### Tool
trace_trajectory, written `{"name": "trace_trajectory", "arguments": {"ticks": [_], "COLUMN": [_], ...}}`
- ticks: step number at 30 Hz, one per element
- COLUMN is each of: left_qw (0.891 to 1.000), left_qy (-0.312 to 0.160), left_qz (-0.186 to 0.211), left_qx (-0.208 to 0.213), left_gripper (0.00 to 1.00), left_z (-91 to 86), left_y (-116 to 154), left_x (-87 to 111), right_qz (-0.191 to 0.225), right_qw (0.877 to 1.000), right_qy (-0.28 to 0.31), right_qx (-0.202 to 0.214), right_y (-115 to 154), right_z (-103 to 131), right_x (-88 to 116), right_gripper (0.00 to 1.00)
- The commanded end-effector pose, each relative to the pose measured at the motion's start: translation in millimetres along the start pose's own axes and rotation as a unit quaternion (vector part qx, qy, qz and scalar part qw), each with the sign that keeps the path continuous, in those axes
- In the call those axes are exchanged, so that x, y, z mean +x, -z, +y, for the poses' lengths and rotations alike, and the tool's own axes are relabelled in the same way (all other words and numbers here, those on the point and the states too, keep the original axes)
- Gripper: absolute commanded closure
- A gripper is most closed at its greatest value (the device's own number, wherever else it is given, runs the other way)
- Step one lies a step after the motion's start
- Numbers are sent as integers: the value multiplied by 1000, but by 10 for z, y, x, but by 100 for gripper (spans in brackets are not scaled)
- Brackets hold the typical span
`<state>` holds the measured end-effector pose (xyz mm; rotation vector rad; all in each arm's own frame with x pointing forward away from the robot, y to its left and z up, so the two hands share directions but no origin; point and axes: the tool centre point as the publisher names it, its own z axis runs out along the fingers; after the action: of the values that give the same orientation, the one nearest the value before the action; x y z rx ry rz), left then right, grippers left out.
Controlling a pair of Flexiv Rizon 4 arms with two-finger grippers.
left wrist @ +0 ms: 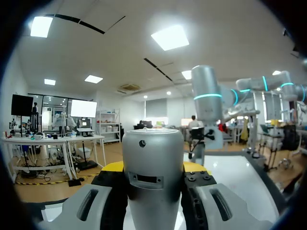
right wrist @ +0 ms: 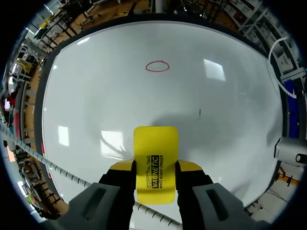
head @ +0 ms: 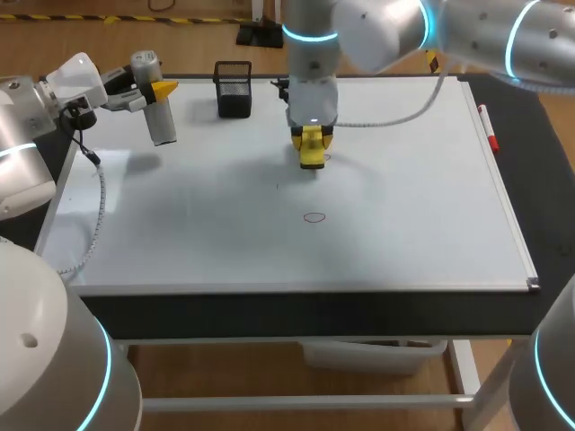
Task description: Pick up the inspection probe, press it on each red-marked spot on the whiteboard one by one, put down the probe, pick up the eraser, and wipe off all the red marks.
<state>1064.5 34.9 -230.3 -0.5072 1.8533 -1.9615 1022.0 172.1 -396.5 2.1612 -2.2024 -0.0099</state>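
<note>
My left gripper [head: 154, 90] is shut on the grey cylindrical probe [head: 162, 121] and holds it in the air over the whiteboard's [head: 404, 206] back left corner. In the left wrist view the probe [left wrist: 153, 177] fills the space between the fingers of that gripper [left wrist: 153, 168]. My right gripper [head: 312, 144] is shut on the yellow eraser [head: 312, 157], which is held in the air over the back middle of the board. A red oval mark [head: 314, 216] lies nearer the front edge. In the right wrist view the eraser [right wrist: 155, 163] sits in the gripper [right wrist: 154, 167], with the red oval [right wrist: 157, 66] ahead of it.
A black mesh pen holder [head: 234, 88] stands at the back of the board, between the two grippers. A red marker [head: 488, 128] lies along the board's right edge. My left arm's white cable [head: 97, 193] hangs over the board's left side.
</note>
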Motion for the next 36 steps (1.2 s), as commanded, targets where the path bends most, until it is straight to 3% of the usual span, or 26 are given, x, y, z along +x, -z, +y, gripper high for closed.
{"name": "trace_trajectory", "arguments": {"ticks": [1,10,36], "left_qw": [1000,1000,1000], "left_qy": [-1,-1,-1], "left_qz": [-2,-2,-2], "left_qx": [1,1,1], "left_gripper": [100,100,100], "left_z": [-9,-9,-9], "left_y": [-6,-6,-6], "left_x": [8,8,8], "right_qz": [6,-3,-2], "right_qw": [1000,1000,1000], "right_qy": [-1,2,-9], "right_qx": [4,3,-12], "right_y": [-21,-75,-280], "right_z": [2,-36,-156], "right_x": [-59,-111,83], "right_gripper": [100,100,100]}}
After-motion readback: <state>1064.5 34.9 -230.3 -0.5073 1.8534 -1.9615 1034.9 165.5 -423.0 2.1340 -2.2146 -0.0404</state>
